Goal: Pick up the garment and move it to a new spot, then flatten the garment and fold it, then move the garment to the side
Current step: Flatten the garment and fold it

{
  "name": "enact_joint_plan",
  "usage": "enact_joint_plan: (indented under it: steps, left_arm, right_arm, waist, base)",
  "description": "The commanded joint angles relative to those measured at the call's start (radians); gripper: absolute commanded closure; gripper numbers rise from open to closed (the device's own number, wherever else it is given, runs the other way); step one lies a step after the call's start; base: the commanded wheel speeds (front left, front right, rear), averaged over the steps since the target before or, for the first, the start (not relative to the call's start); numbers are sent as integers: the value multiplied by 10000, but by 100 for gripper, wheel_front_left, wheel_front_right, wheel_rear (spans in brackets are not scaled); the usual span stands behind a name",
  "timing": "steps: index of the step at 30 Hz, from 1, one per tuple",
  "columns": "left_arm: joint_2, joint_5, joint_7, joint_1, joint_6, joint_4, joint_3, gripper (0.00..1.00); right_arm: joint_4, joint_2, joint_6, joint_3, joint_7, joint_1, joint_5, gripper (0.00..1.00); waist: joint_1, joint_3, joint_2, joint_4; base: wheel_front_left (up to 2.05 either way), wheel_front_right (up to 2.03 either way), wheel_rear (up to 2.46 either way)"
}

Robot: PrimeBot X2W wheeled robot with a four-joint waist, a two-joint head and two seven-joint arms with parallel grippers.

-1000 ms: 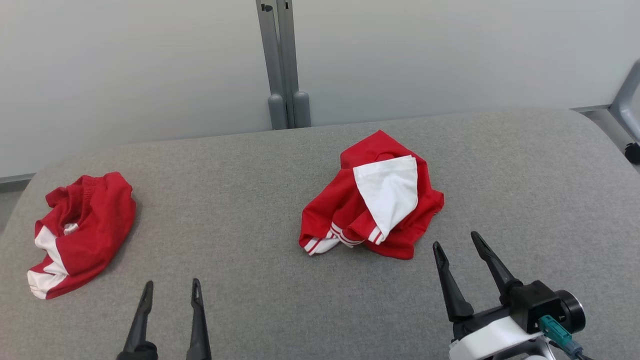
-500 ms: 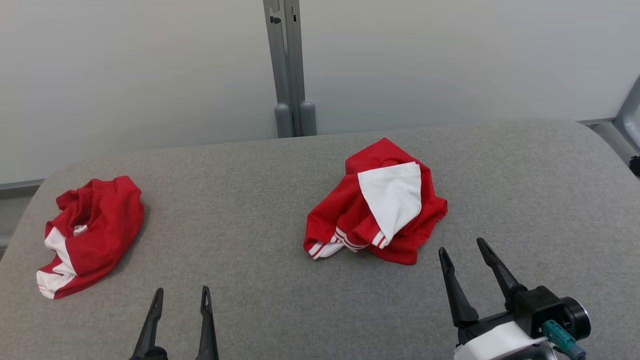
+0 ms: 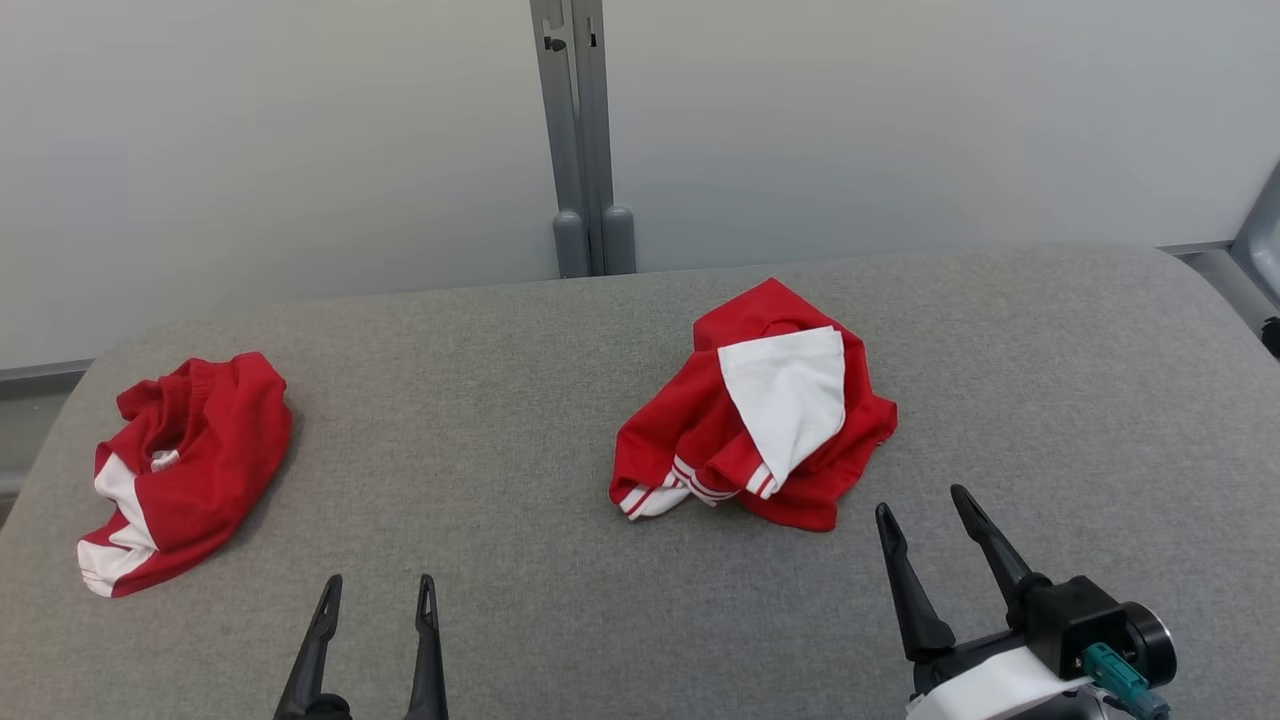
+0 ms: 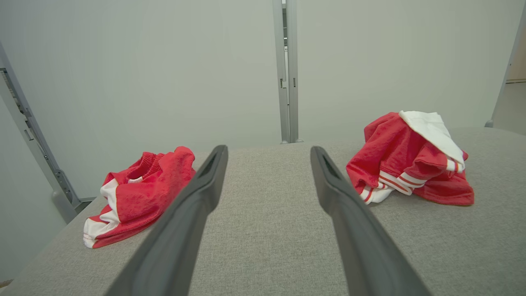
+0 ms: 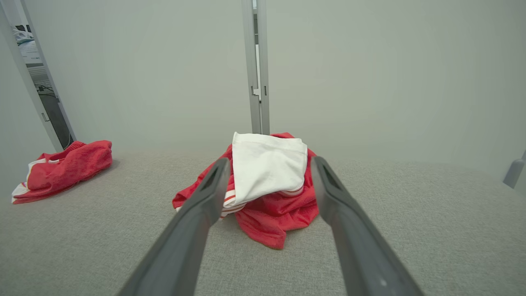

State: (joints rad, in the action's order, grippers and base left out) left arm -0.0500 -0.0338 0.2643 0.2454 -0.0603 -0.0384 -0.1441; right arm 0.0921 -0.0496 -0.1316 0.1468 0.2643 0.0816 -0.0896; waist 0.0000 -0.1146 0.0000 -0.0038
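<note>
A crumpled red garment with a white panel and white stripes (image 3: 760,420) lies right of the middle of the grey padded table (image 3: 520,420); the wrist views also show this garment (image 5: 267,181) (image 4: 411,160). My right gripper (image 3: 925,505) hovers open just in front of it, fingers pointing at it, nothing between them. My left gripper (image 3: 380,590) stands open near the front edge, apart from both garments. A second crumpled red and white garment (image 3: 180,465) lies at the far left (image 4: 139,189) (image 5: 61,168).
Behind the table a grey metal post (image 3: 580,140) rises against a pale wall. A grey frame part (image 3: 1262,225) stands at the right edge. Bare grey surface stretches between the two garments and to the right of the central one.
The whole picture has shifted down and right, so the camera has moved. Both grippers sit a little lower in the view. The garments lie as before.
</note>
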Motion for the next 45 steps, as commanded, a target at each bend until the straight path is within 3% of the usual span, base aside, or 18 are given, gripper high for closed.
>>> enact_joint_plan:
  steps: [1,19,26,32,37,42,45]
  left_arm:
    - [-11,133,2,103,73,-7,21,0]
    - [-11,253,2,117,-31,22,-188,0]
    - [-223,685,2,-555,470,503,-969,0]
    - [-615,1353,-1,-1884,747,1580,-2399,0]
    - [-588,1300,2,-3287,1013,2681,-3280,0]
    - [-674,1545,-3,-4327,935,3913,-3908,0]
    - [-578,1662,3,-5152,636,4956,-4053,0]
  right_arm:
    - [36,-15,17,10,3,132,-62,0]
    - [69,-15,17,18,3,62,39,0]
    - [20,-17,17,-105,3,-74,87,0]
    - [-100,-17,17,-63,3,-299,215,0]
    - [-189,-17,17,-91,3,-535,312,0]
    - [-251,-14,17,-43,3,-740,336,0]
    - [-303,-11,17,8,3,-908,297,0]
  waist:
    - [0,7,0,7]
    - [0,131,0,-106]
    - [0,422,0,-204]
    - [0,804,0,-551]
    - [0,1289,0,-1050]
    - [0,1784,0,-1556]
    - [0,2164,0,-1826]
  base:
    - [0,0,0]
    - [0,0,0]
    - [0,0,0]
    - [0,0,0]
    - [0,0,0]
    - [0,0,0]
    - [0,0,0]
